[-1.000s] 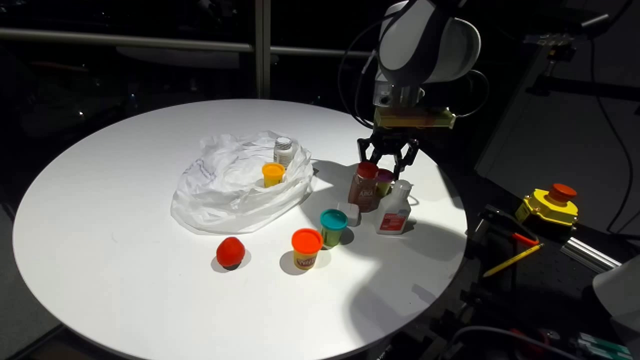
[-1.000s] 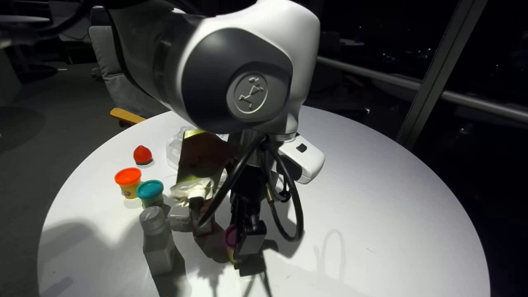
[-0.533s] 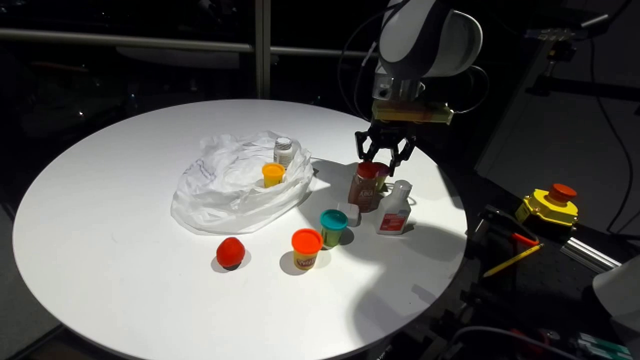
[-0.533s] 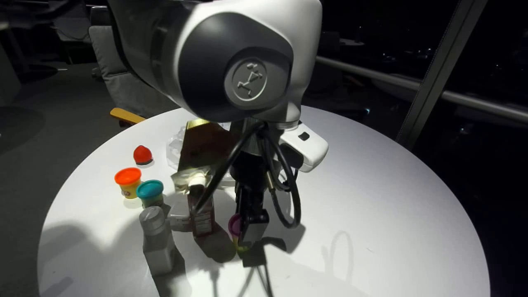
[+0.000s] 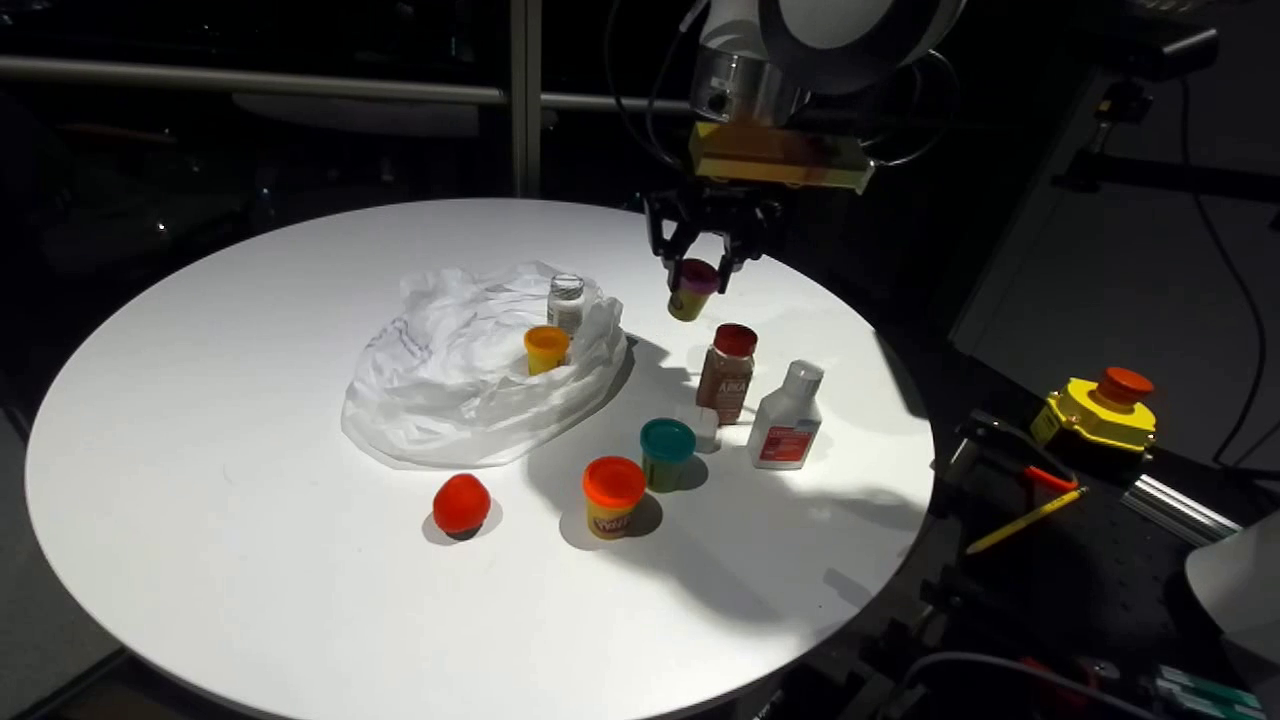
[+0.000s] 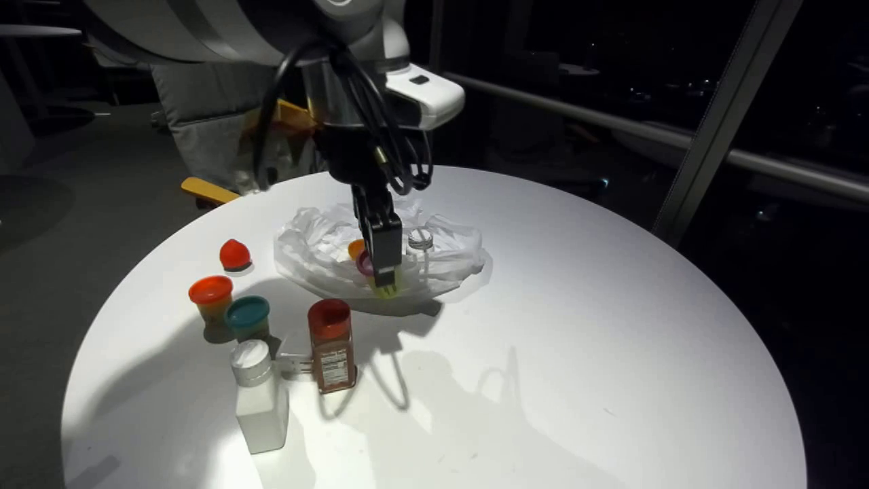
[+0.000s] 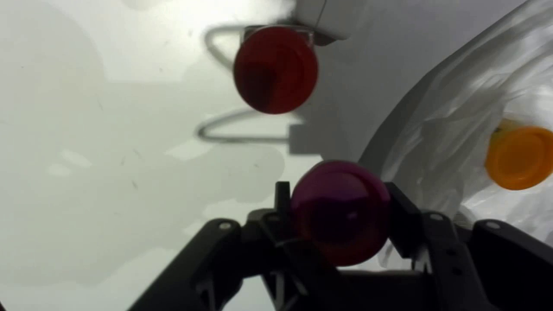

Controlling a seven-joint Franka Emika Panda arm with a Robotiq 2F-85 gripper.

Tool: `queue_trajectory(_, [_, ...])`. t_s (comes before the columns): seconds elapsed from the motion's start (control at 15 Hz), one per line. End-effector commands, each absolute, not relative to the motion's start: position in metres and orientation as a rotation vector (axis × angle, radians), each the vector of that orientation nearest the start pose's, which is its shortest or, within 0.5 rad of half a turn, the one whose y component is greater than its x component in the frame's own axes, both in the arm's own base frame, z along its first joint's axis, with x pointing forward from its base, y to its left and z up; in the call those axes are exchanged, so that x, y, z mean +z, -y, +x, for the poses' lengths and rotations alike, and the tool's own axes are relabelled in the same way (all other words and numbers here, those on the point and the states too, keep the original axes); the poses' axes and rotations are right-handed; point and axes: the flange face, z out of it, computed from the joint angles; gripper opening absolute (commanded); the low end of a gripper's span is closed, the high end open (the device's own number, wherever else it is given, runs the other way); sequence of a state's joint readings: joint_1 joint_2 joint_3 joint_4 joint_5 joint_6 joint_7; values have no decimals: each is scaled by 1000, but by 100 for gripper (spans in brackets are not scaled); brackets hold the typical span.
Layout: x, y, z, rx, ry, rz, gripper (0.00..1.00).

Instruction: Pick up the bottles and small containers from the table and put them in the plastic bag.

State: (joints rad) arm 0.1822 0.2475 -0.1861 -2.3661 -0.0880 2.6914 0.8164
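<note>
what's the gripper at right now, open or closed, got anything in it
Gripper: closed on the purple-lidded pot, holding it off the table.

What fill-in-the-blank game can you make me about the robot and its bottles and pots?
1. The gripper holds a pot whose lid is coloured ____.
2. The yellow-orange-lidded pot is surrounded by the crumpled plastic ____.
3. On the brown bottle, the cap is coloured ____.

Missing words: purple; bag; red.
</note>
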Motion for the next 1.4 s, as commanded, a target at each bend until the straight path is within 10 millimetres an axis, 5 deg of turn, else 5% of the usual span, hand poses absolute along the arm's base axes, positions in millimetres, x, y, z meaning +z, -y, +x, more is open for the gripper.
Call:
queue_trajectory(0.0, [243,-49,535,-339,-1001,-2984,28])
queue_trajectory(0.4, [232,-126,550,-455,-736,-2921,28])
queue_trajectory(0.6, [214,-147,558,-435,-669,-2931,28])
queue_trajectory(1.2, [149,-157,597,-350,-562,-3009,28])
queue_trajectory(1.27, [147,-156,598,-333,-545,-3021,78])
queue_trajectory(1.33, [147,-158,598,-309,-527,-3027,80])
